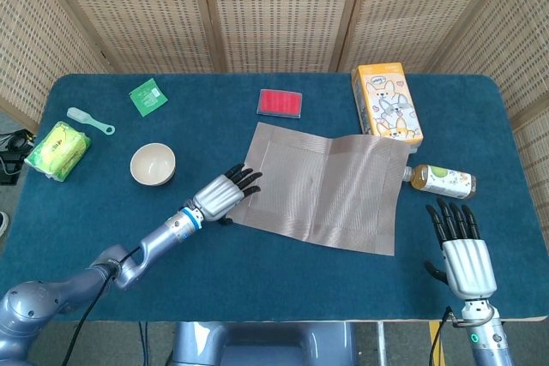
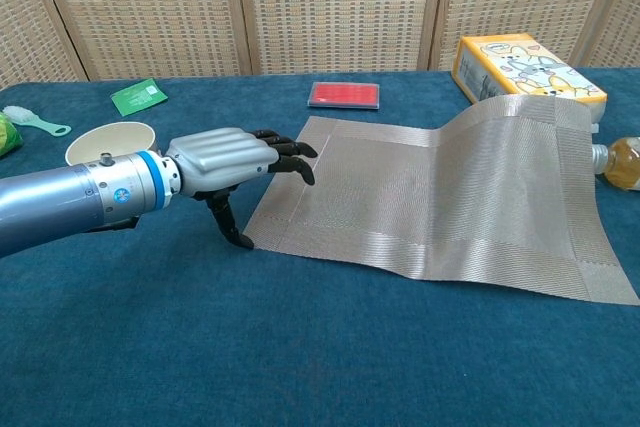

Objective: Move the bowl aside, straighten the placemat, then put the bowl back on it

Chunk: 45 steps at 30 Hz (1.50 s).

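Reaching over the near-left corner of the grey woven placemat point(image 1: 322, 186), the left hand point(image 1: 221, 195) has its dark fingers point(image 2: 290, 155) extended and slightly apart, thumb hooked down beside the mat's edge. Nothing is pinched yet. Whether the fingertips actually press the weave or hover just above it, I cannot tell from either view.

Right hand point(image 1: 463, 250) sits well apart at the table's near-right edge, fingers spread, holding nothing.

Placemat lies skewed on the blue cloth-covered table point(image 1: 257, 280). Its far-right corner rides up against the orange cartoon-printed carton point(image 1: 386, 100), leaving a hump in the sheet. Judged thin, light and floppy: it will likely drag and wrinkle, not slide as a stiff board. Best hold looks like the free near-left corner or left border, pinched between thumb and fingers, then pulled clear of the carton.

Small cream round bowl point(image 1: 153, 164) stands off the mat, just left of the left hand; light and rigid, probably easy to grip by its rim.
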Each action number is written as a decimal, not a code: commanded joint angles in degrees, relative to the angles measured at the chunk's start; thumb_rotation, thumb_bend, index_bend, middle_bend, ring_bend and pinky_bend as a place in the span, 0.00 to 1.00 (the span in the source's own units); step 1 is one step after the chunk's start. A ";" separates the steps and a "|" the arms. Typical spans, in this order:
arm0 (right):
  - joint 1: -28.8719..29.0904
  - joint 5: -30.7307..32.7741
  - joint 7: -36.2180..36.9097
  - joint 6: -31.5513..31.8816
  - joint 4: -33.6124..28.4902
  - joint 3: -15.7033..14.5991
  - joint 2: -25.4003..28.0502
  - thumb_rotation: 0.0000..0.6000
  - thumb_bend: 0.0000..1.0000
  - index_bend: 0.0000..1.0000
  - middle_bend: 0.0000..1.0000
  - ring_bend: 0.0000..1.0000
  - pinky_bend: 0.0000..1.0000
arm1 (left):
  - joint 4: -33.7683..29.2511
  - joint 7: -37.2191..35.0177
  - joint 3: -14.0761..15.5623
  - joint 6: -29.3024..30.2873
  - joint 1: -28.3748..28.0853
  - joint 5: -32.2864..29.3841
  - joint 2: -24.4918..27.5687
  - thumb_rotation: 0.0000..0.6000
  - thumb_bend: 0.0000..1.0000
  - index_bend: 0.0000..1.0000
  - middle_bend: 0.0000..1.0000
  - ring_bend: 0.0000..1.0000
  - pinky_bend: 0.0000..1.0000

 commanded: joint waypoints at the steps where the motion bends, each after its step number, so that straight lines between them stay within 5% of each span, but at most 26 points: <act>1: -0.08 -0.08 0.07 -0.01 -0.14 0.09 0.09 1.00 0.00 0.00 0.00 0.00 0.00 | 0.25 -0.22 0.05 -0.30 -0.27 -0.50 -0.43 1.00 0.00 0.19 0.00 0.00 0.00; 27: -0.90 -0.85 0.03 -0.10 -1.12 1.08 0.62 1.00 0.00 0.00 0.00 0.00 0.00 | -0.40 1.75 2.83 0.48 -0.26 -1.00 1.22 1.00 0.01 0.19 0.00 0.00 0.00; 35: -1.11 -1.09 0.20 -0.07 -1.47 1.30 0.85 1.00 0.00 0.00 0.00 0.00 0.00 | -0.61 2.18 2.87 -0.02 -0.86 -1.43 0.65 1.00 0.23 0.20 0.00 0.00 0.00; 45: -1.30 -1.45 0.39 -0.09 -1.94 1.42 1.15 1.00 0.00 0.00 0.00 0.00 0.00 | -1.08 3.07 2.54 -0.13 -1.46 -2.01 0.48 1.00 0.32 0.21 0.00 0.00 0.00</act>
